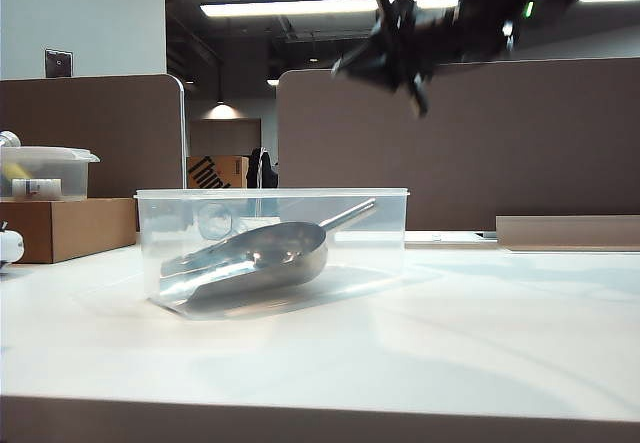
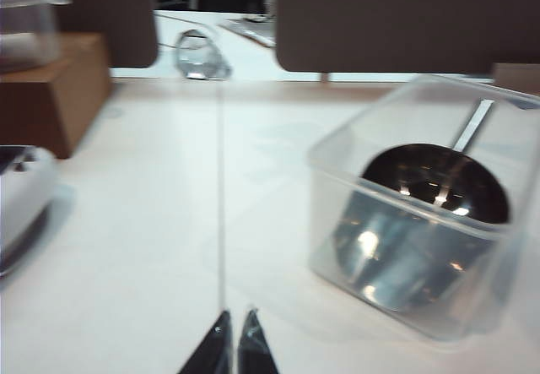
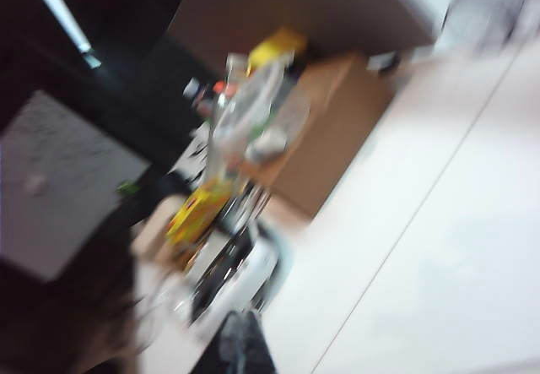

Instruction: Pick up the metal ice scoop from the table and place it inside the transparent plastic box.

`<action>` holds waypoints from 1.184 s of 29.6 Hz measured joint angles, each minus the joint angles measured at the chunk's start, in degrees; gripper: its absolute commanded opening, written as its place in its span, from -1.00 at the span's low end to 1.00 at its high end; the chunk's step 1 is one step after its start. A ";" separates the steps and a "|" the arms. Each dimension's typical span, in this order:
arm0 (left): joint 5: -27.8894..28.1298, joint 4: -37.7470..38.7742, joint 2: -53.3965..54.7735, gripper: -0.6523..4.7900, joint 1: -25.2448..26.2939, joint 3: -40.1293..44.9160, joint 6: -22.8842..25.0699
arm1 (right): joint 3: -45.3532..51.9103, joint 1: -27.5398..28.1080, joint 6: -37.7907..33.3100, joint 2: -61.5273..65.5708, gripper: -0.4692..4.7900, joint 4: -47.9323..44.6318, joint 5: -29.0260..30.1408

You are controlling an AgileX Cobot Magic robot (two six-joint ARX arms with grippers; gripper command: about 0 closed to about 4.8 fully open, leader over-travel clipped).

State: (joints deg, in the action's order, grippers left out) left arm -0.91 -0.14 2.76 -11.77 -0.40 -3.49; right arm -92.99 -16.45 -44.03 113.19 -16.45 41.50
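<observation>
Bench (image 1: 450, 343) fills the foreground, bare and white, and behind that open stretch sits the box (image 1: 272, 248) with the scoop (image 1: 255, 260) already inside — bowl low on the base, handle slanting up toward the far rim. To my eye the placing is done, so your step is a clean retreat. Your right hand (image 1: 405, 58) is high above and to the right of the box, jaws pinched together and empty. Take it up and away rather than across the box rim. Your left hand (image 2: 234, 340) is low over the bench on the box's left, fingertips nearly touching, holding nothing (its view is blurred, so I read no more from it). It is still moving.

Room is widest to the right and front of the box. On the left, a cardboard carton (image 1: 65, 225) carrying a lidded tub (image 1: 45, 171) crowds the edge — steer clear there.
</observation>
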 measured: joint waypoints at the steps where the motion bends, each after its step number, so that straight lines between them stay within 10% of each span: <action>1: 0.02 0.00 0.00 -0.68 1.62 0.00 0.00 | -0.02 0.00 3.58 -3.23 -0.86 2.43 -3.32; 6: -0.11 0.15 -0.39 -0.68 7.61 0.00 0.00 | -0.11 -0.50 21.20 -18.12 -0.86 15.43 -22.93; 20: -0.15 -0.02 -2.64 -0.68 10.67 0.00 0.00 | 3.28 -6.05 39.04 -41.13 -0.86 25.38 -40.15; 35: -0.15 -0.02 -2.64 -0.68 10.67 0.00 0.00 | 17.81 -6.32 38.29 -51.23 -0.85 26.97 -42.88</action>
State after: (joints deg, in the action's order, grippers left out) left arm -1.06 -0.16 0.12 -1.10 -0.40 -3.49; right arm -75.18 -22.76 -5.74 61.95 10.52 -1.39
